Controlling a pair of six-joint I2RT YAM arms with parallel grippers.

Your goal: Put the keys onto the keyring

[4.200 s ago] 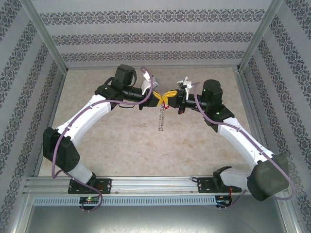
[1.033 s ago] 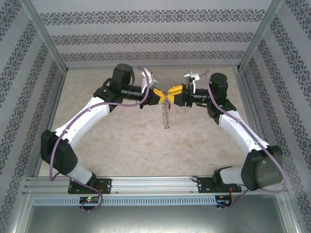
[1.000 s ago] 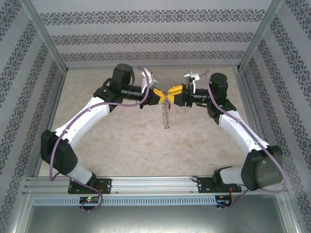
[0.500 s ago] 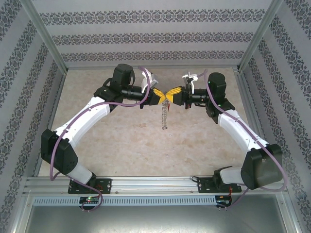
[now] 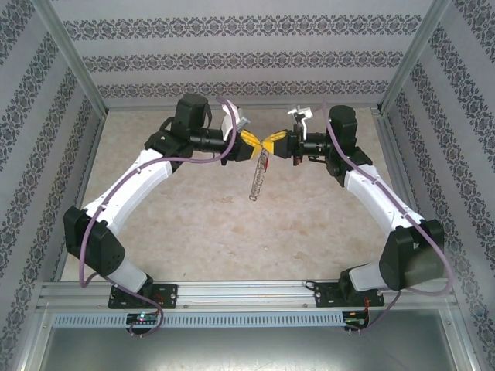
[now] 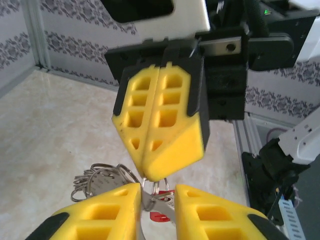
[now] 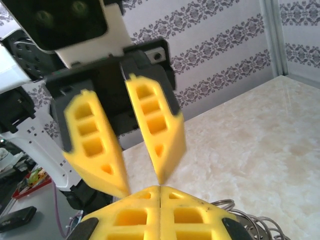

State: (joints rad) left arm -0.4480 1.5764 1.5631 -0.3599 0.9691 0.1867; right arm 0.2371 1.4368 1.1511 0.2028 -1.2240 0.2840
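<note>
Above the table's far middle my two yellow-fingered grippers meet tip to tip. The right gripper (image 5: 272,142) (image 7: 160,189) is shut, and in the left wrist view its tip (image 6: 150,175) pinches a thin wire loop of the keyring (image 6: 97,177). The keyring (image 5: 257,179) hangs below as a floppy silvery chain, slanting down to the left. My left gripper (image 5: 252,144) (image 6: 157,192) stands open, its fingers either side of the key's silvery shaft. The key's red head (image 6: 160,216) shows low in that gap. Whether the left finger still touches the shaft I cannot tell.
A pale marble-patterned tabletop (image 5: 232,224) lies under the hanging chain. Patterned walls with metal corner posts (image 5: 73,69) enclose it on three sides. An aluminium rail (image 5: 247,292) with the arm bases runs along the near edge.
The left gripper's fingers have parted from shut to open. Both grippers have shifted slightly toward the back wall, and the hanging chain now swings out to the left.
</note>
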